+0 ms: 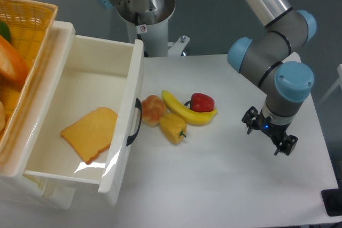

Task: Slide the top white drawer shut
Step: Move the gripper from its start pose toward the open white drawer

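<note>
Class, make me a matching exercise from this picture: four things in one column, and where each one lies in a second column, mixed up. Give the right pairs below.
Things
1. slice of bread
2. red pepper
3. basket
4. gripper

Places
A. above the table's right side
B. inside the open drawer
C. touching the banana
D. top left corner

Pairs: 1-B, 2-C, 3-D, 4-A

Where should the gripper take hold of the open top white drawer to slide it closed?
On the curved black handle of the glossy white plastic top drawer, coming from the table side, where the gripper hovers. The handle bows outward from the front panel, leaving a gap for a finger.
</note>
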`<state>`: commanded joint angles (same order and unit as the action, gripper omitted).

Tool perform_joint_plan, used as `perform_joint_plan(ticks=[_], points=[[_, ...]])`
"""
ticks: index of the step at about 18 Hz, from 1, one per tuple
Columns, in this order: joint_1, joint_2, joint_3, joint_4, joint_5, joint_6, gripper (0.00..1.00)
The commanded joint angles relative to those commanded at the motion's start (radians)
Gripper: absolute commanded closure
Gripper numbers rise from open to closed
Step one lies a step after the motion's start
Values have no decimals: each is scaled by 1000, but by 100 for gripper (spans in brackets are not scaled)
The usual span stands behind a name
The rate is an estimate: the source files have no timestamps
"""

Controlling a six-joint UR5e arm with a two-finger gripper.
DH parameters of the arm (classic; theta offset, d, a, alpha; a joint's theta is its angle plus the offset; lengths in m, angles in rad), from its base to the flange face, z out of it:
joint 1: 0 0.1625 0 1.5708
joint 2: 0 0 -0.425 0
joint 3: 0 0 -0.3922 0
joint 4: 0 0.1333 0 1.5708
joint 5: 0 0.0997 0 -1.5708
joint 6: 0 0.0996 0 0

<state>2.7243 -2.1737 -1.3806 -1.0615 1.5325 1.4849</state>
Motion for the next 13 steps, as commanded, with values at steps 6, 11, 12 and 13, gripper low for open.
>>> perform_joint_plan(ticks=[6, 11, 12, 13], points=[[6, 0, -29, 52, -17, -2, 0], [5, 23, -153, 153, -61, -34, 0], [6, 28, -167, 155, -61, -37, 0], [3, 29, -166, 156, -61, -38, 0]])
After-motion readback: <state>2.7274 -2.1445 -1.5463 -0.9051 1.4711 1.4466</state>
